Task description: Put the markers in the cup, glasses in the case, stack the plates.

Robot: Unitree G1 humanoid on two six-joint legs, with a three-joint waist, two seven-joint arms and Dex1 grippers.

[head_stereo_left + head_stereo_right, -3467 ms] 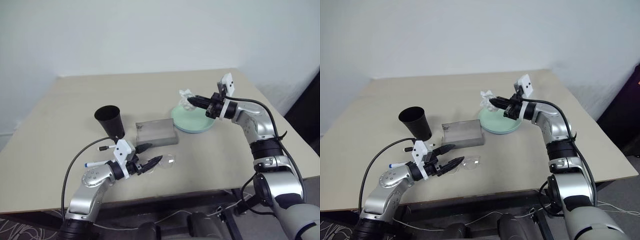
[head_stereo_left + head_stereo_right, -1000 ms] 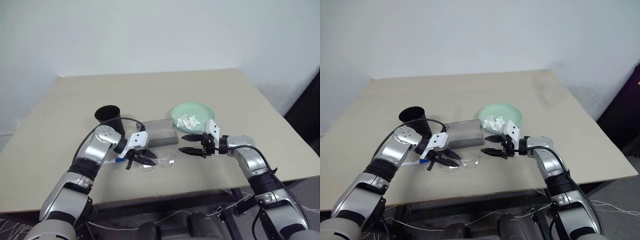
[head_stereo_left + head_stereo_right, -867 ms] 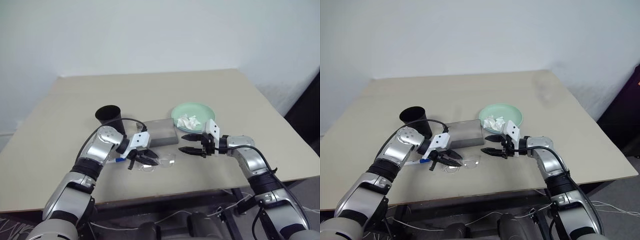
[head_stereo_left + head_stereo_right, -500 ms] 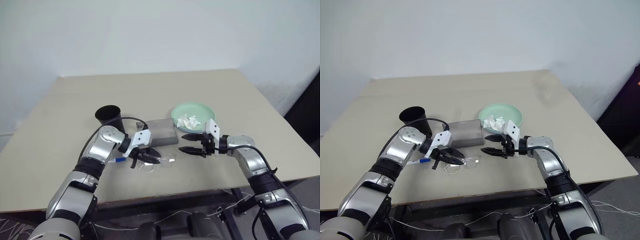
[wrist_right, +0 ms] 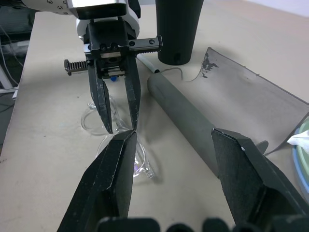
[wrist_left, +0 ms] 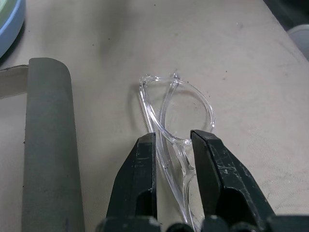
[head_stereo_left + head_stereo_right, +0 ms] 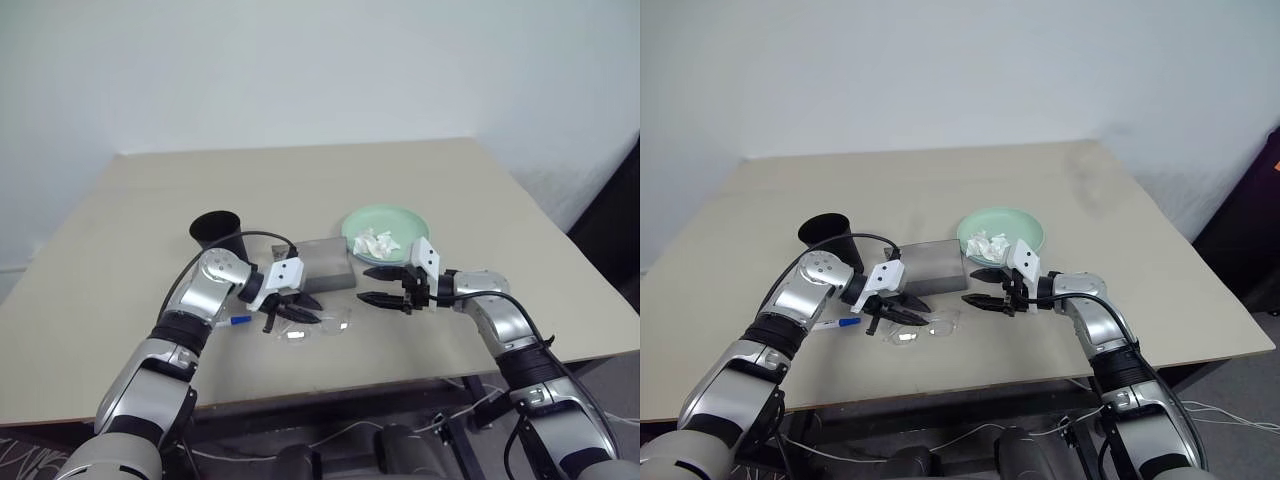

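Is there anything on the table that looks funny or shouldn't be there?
Yes. A crumpled white tissue wad lies on the green plate, which sits on the blue plate. The grey case looks open, with its flap standing up at an angle.

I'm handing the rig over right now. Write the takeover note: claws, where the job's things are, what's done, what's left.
Left claw: fingers straddle the glasses frame on the table, not shut on it.
Right claw: open, holding nothing, beside the case.
Case: beside the cup, flap open.
Plates: stacked, mint on blue, tissue wad on top.
Blue-capped marker lies on the table by the left arm; I cannot spot the black-capped one.
Done: plates stacked.
Left: glasses into the case, markers into the cup.
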